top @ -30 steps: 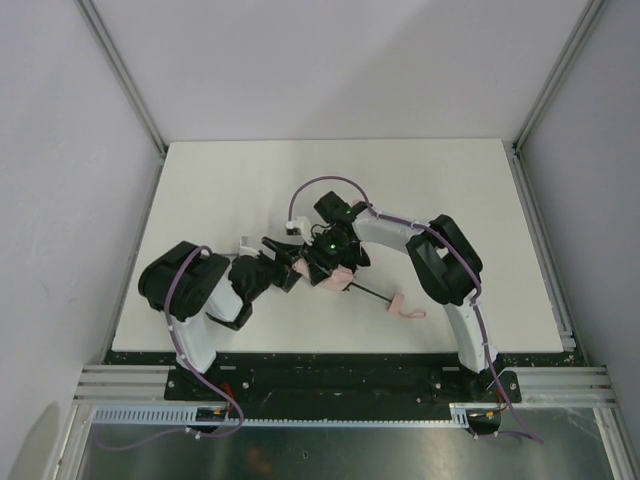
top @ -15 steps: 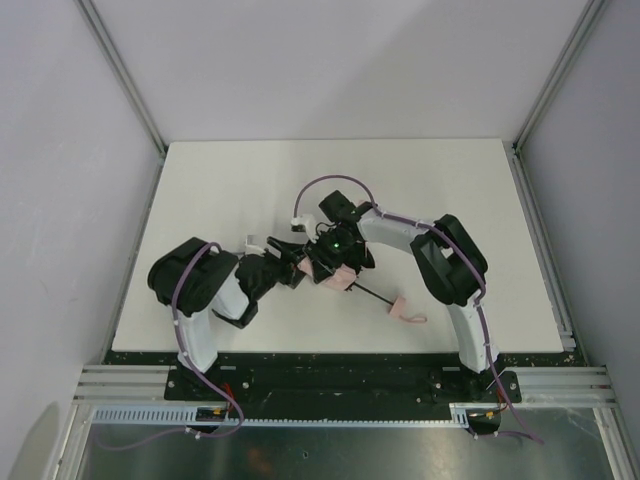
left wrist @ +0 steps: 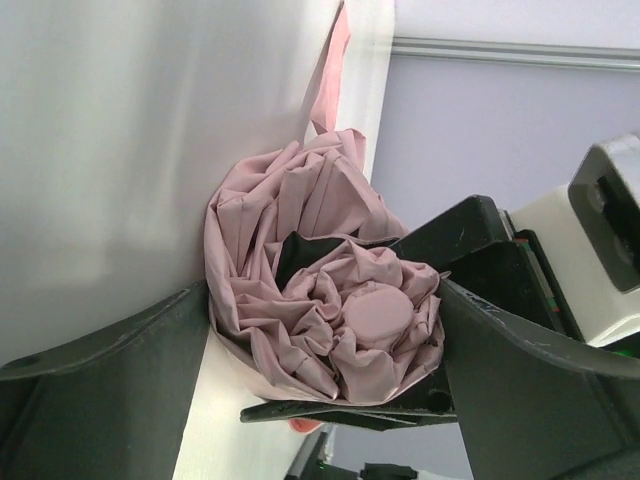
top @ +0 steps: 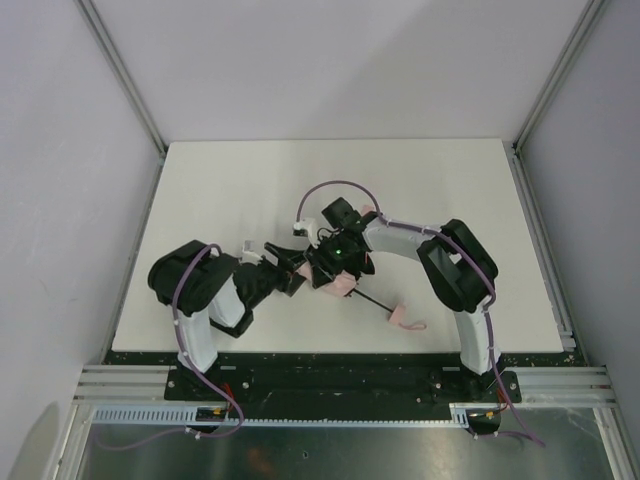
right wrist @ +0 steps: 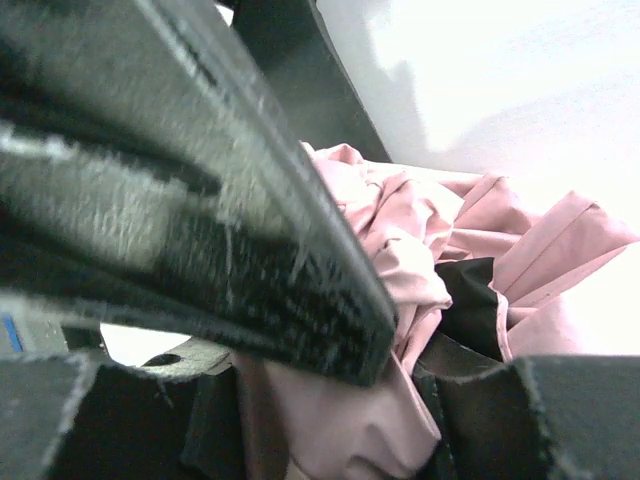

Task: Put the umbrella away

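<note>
Setting: robotics lab test cell. Evidence: white table (top: 420,190), plain grey wall panels (top: 340,60), aluminium frame posts (top: 122,75), slotted cable duct (top: 330,420) at near edge, left arm (top: 190,290) and right arm (top: 460,275) bolted to black base plate (top: 330,372).

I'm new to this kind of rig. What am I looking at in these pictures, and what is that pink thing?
Two robot arms are bolted at the near edge of a white table. The overhead picture looks down from behind them; the other two come from a camera on each wrist. The pink thing is a folded umbrella; its handle lies on the table. The left gripper is open around its crumpled fabric and the right gripper is shut on it.
</note>
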Available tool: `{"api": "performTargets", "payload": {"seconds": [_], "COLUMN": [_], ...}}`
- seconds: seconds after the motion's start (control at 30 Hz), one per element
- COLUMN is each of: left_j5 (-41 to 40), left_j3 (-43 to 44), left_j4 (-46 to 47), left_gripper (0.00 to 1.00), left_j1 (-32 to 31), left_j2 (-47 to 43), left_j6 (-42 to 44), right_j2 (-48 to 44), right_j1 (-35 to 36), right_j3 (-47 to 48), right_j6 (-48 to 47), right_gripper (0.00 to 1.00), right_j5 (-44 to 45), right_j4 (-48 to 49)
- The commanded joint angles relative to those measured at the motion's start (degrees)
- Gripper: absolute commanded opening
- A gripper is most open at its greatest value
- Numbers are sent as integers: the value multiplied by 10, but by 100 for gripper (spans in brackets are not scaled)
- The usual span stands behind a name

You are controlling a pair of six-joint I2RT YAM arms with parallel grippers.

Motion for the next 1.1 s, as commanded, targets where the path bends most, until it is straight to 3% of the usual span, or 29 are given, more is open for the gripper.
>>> {"api": "performTargets", "payload": {"seconds": [0.0,0.1,0.23,0.43,0.53,0.7,0.87,1.07], "left_j5": [20,35,24,-3,-18,-33,-38,-39], "left_j3": [-42,-42,-42,-21,-13,-15,-21,-13], "left_j4": [70,128,129,70,58,42,1,-78], "left_gripper": [93,87,97,99,87,52,32,17], "left_j1": [17,19,11,-17,-24,-20,-18,-15], "left_j2": [62,93,96,106,116,107,78,44], "left_j6": [20,11,25,31,32,45,59,82], "right_j2": [-42,-54,-61,-51,-36,-23,-14,-21], "right_j1": [-5,-11,-7,15,27,47,50,50], "right_j3": [-39,-62,-72,-46,-28,-22,-20,-17], "right_j6": [32,47,49,38,17,-17,-21,28], "right_gripper": [0,0,0,0,0,0,2,45], "right_j5": [-44,-54,-52,-18,0,36,74,144], "right_j4": [71,96,113,111,84,46,25,10]}}
